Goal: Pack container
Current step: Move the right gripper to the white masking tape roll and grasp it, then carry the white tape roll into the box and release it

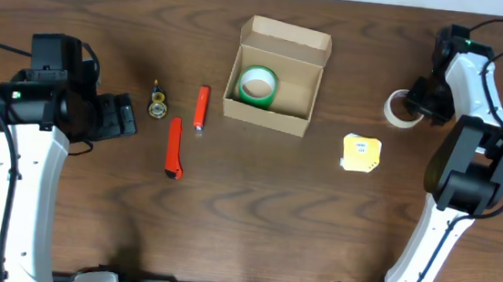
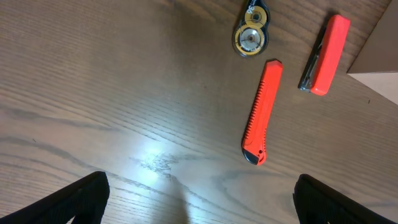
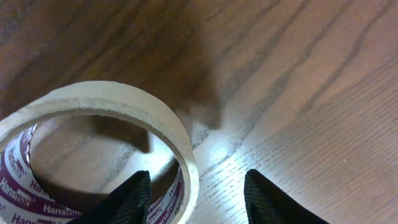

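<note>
Brown cardboard box (image 1: 267, 117) stands open, lid flap up, a green tape roll (image 1: 258, 85) lying inside. Right of the box, the right gripper (image 1: 416, 102) is down at the white tape roll (image 1: 398, 110); left of the box, the left gripper (image 1: 126, 116) hangs idle.

Left wrist: jaws spread wide, holding nothing, an orange plastic cutter (image 2: 262, 112) lying between them and the box.

Right wrist: fingers (image 3: 134, 199) parted, straddling the roll's wall, nothing pinched. The danger is an off-centre squeeze that tips the ring or skids it away.

Purple bands run around the white inner core of a cream-coloured masking tape roll (image 3: 124, 99).
</note>
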You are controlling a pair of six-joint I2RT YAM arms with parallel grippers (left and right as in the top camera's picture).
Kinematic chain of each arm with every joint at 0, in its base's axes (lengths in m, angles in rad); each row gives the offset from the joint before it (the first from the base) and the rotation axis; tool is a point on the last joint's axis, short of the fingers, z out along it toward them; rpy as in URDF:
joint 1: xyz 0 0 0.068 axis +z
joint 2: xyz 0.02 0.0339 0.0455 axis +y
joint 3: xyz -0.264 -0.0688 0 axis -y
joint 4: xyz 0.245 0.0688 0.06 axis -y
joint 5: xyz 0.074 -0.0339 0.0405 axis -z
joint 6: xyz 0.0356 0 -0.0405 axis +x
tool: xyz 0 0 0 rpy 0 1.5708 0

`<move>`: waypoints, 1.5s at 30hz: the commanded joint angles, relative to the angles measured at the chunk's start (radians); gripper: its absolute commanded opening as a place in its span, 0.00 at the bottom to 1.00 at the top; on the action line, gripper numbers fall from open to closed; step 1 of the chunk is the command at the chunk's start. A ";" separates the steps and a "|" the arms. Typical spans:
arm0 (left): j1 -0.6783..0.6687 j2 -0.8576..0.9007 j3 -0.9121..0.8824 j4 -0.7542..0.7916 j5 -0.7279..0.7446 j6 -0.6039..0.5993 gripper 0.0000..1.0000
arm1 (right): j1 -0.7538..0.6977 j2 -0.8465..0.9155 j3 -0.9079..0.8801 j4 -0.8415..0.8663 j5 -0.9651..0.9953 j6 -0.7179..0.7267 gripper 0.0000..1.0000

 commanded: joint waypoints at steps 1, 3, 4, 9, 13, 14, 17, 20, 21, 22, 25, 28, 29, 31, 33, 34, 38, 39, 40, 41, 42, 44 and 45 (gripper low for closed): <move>0.002 0.005 0.021 -0.004 0.003 0.005 0.95 | -0.004 0.018 -0.020 0.014 0.018 0.016 0.50; 0.002 0.005 0.021 -0.004 0.003 0.005 0.95 | -0.002 0.018 -0.032 0.029 0.011 0.016 0.50; 0.002 0.005 0.021 -0.004 0.003 0.005 0.96 | -0.002 0.018 -0.037 0.035 0.005 0.016 0.50; 0.002 0.005 0.021 -0.004 0.003 0.005 0.96 | -0.003 0.018 -0.079 0.067 0.003 0.027 0.50; 0.002 0.005 0.021 -0.004 0.003 0.005 0.96 | -0.003 0.018 -0.104 0.083 0.003 0.027 0.46; 0.002 0.005 0.021 -0.004 0.003 0.005 0.95 | -0.003 0.018 -0.109 0.086 0.003 0.027 0.43; 0.002 0.005 0.021 -0.004 0.003 0.005 0.96 | -0.003 0.018 -0.114 0.089 0.003 0.027 0.25; 0.002 0.005 0.021 -0.004 0.003 0.005 0.96 | -0.003 0.018 -0.114 0.087 0.002 0.024 0.11; 0.002 0.005 0.021 -0.004 0.003 0.005 0.96 | -0.003 0.018 -0.114 0.085 0.001 0.023 0.11; 0.002 0.005 0.021 -0.004 0.003 0.005 0.95 | -0.003 0.018 -0.114 0.085 -0.001 0.023 0.13; 0.002 0.005 0.021 -0.004 0.003 0.005 0.95 | -0.003 0.018 -0.115 0.084 -0.001 0.023 0.22; 0.002 0.005 0.021 -0.004 0.003 0.005 0.95 | -0.003 0.018 -0.115 0.080 -0.001 0.023 0.16; 0.002 0.005 0.021 -0.004 0.003 0.005 0.95 | -0.003 0.018 -0.115 0.079 -0.001 0.023 0.10; 0.002 0.005 0.021 -0.004 0.003 0.005 0.95 | -0.003 0.018 -0.115 0.077 -0.008 0.021 0.01; 0.002 0.005 0.021 -0.004 0.003 0.005 0.95 | -0.003 0.018 -0.115 0.077 -0.021 0.016 0.01; 0.002 0.005 0.021 -0.004 0.003 0.005 0.95 | -0.003 0.018 -0.115 0.077 -0.027 0.015 0.01; 0.002 0.005 0.021 -0.004 0.003 0.006 0.95 | -0.002 0.016 -0.103 0.054 -0.035 -0.003 0.01; 0.002 0.005 0.021 -0.004 0.003 0.005 0.95 | 0.000 0.012 -0.093 0.040 -0.040 -0.003 0.01; 0.002 0.005 0.021 -0.004 0.003 0.005 0.96 | 0.002 0.007 -0.084 0.031 -0.050 -0.004 0.01; 0.002 0.005 0.021 -0.004 0.003 0.005 0.96 | 0.005 -0.002 -0.074 0.021 -0.060 -0.004 0.01; 0.002 0.005 0.021 -0.004 0.003 0.005 0.96 | 0.010 -0.016 -0.061 0.014 -0.074 -0.012 0.01; 0.002 0.005 0.021 -0.004 0.003 0.005 0.95 | 0.026 -0.055 -0.033 0.004 -0.092 -0.038 0.01; 0.002 0.005 0.021 -0.004 0.003 0.006 0.96 | 0.035 -0.080 -0.016 -0.008 -0.092 -0.046 0.01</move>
